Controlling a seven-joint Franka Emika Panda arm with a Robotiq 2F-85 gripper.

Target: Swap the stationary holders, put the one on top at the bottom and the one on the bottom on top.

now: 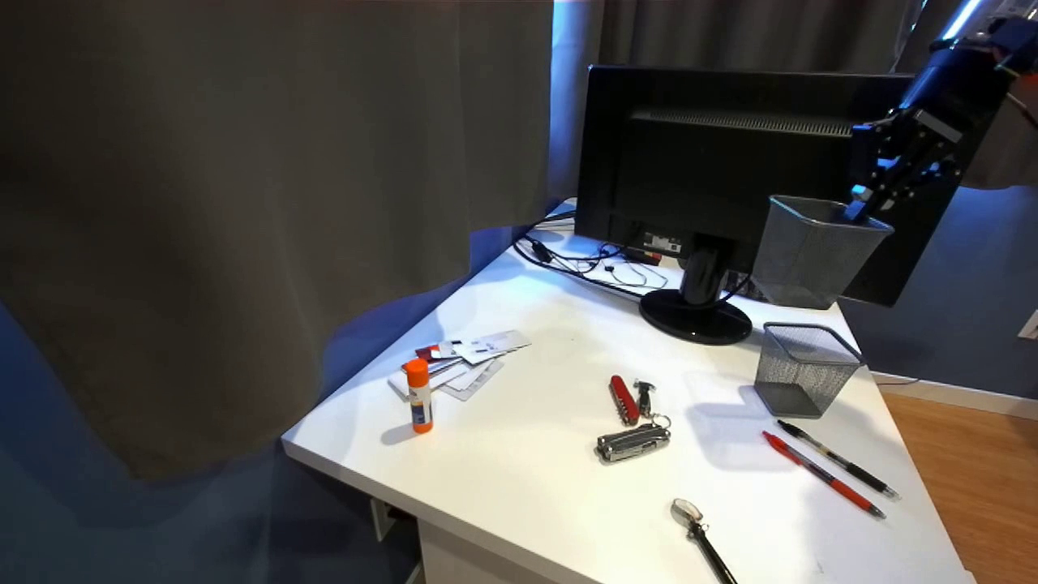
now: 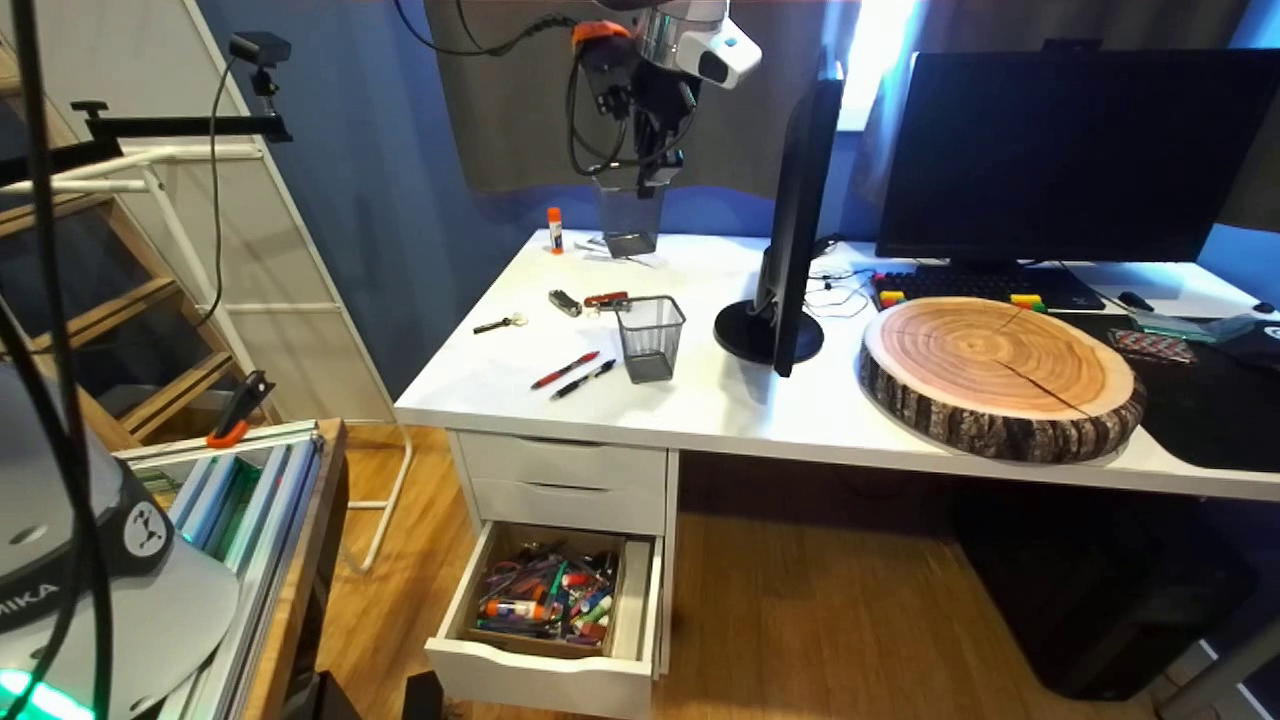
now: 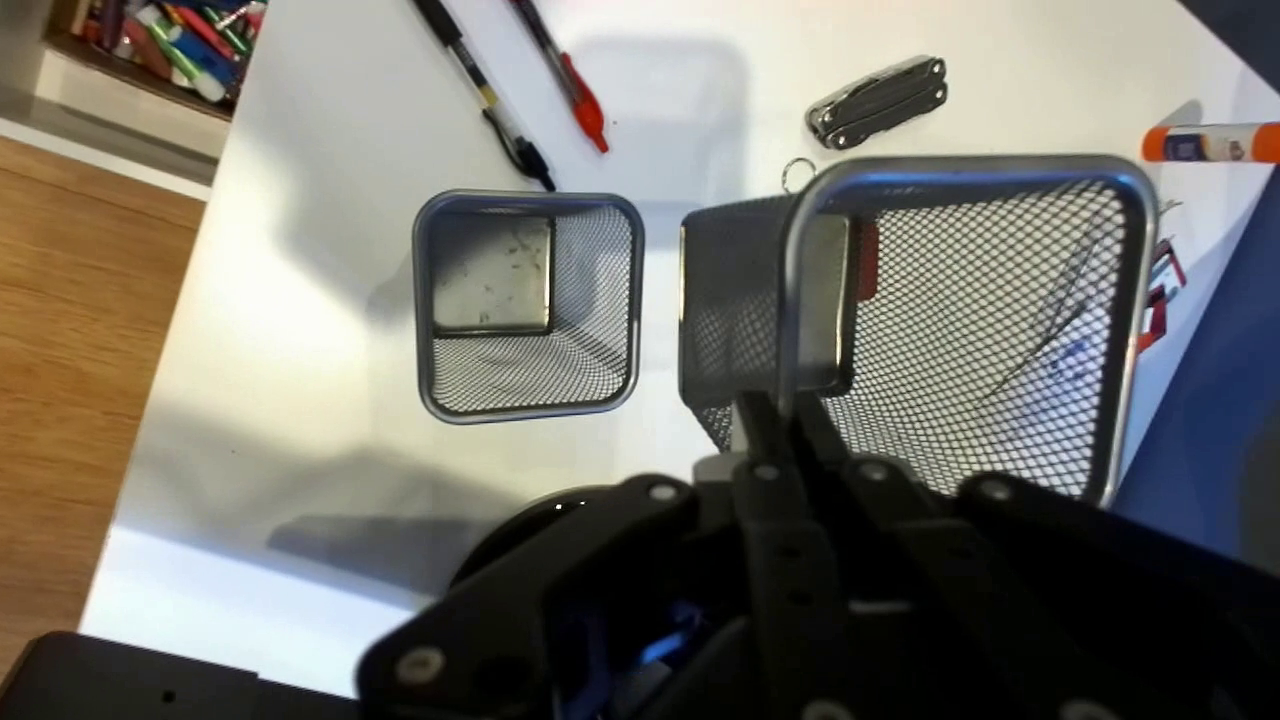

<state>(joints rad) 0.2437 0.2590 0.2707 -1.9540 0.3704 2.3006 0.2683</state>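
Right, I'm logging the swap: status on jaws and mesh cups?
Jaws closed on suspended mesh pen cup, at rim. Other mesh pen cup upright on desk. Near it: red pen, black pen.

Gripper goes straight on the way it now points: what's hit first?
Probably the desk, via the base of the held cup, between the standing cup and red pocketknife; depth is unclear, so it might clip the standing cup.

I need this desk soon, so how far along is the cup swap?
Done: the standing cup is apart, upright on the desk. In hand: the gripper holds the raised cup above the desk. Left: probably setting that one down, then stacking the other on it; neither is stacked yet.
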